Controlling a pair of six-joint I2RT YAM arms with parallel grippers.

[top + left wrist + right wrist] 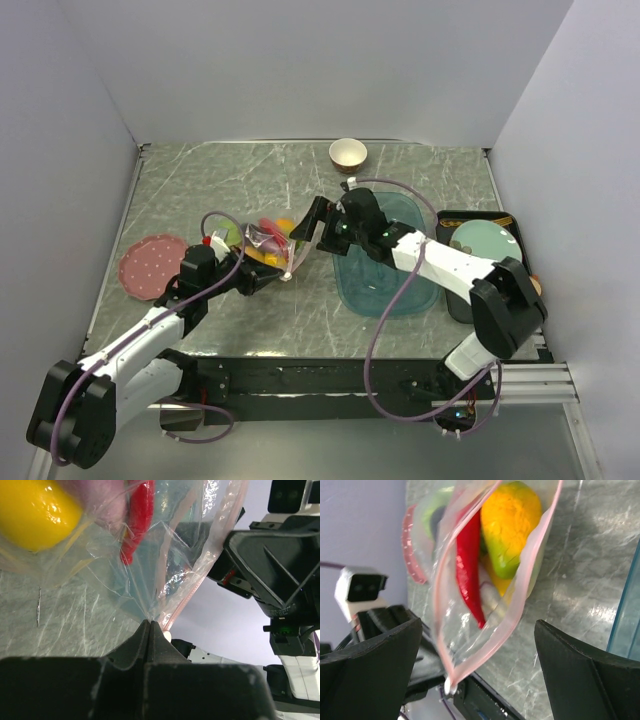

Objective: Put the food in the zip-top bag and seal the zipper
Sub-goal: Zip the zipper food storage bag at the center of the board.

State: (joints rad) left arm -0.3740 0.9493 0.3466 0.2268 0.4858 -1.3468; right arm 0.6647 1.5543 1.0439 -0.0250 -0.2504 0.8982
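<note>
2 arms meet at the zip-top bag (268, 243), which sits just left of centre in the overhead view on the marbled table (300, 180). The left gripper (150, 629) is pinched tight on a corner of the bag, beside the pink zipper (529, 575). The right gripper (479, 630) stands wide, 1 finger on either side of the bag's gaping mouth. Inside show a red chili (469, 565), a yellow lemon (35, 512) and an orange-and-green fruit (512, 525).
</note>
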